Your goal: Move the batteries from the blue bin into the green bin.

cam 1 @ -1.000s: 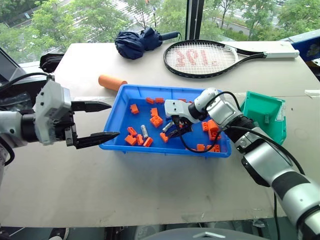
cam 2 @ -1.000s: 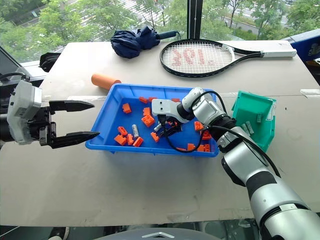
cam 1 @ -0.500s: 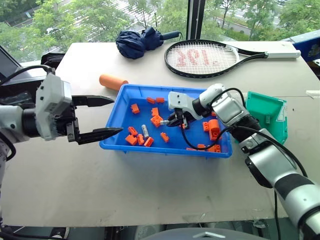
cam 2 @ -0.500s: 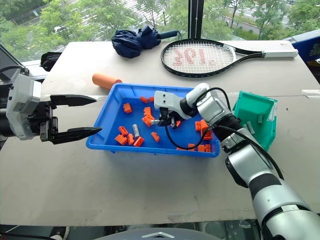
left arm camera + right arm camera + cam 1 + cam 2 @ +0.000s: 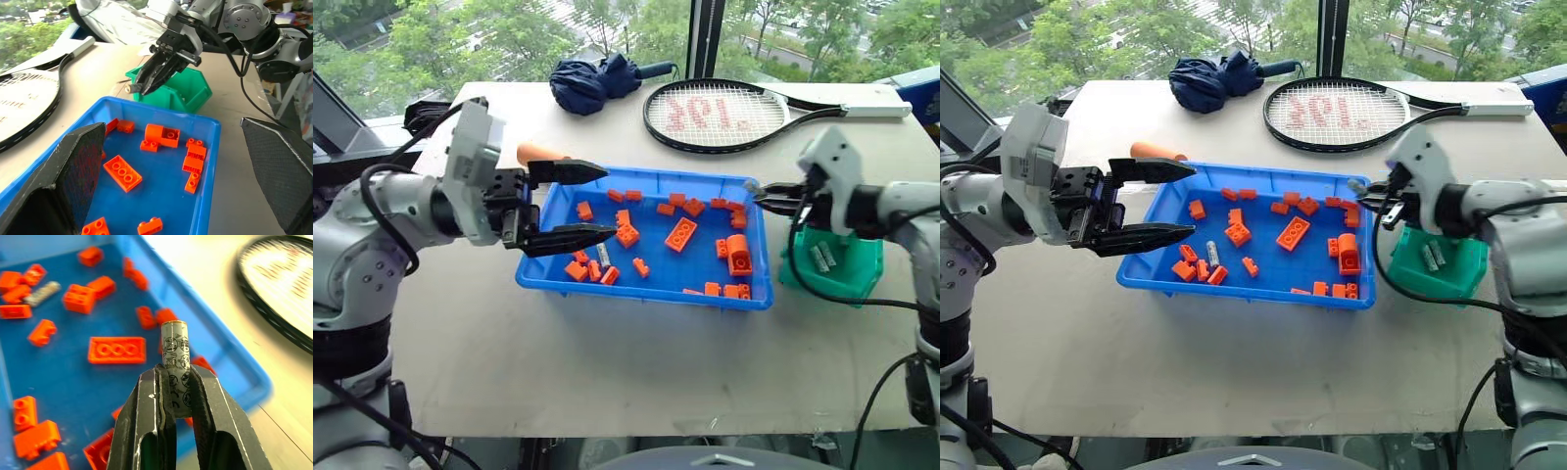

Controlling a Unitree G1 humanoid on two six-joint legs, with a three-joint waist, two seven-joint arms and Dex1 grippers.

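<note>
In the right wrist view, jaws clamp a battery (image 5: 175,352); left gripper (image 5: 592,204) gapes.

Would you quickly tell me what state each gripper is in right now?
Left gripper: open, holding nothing, fingers spread over the blue bin's left end.
Right gripper: shut on a battery, near the green bin.

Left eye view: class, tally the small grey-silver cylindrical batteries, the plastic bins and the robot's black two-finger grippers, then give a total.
Batteries: 4 (1 in the blue plastic tray, 2 in the green plastic bin, 1 battery in the right gripper)
Bins: 2
Grippers: 2 (left gripper, right)
Total: 8
</note>
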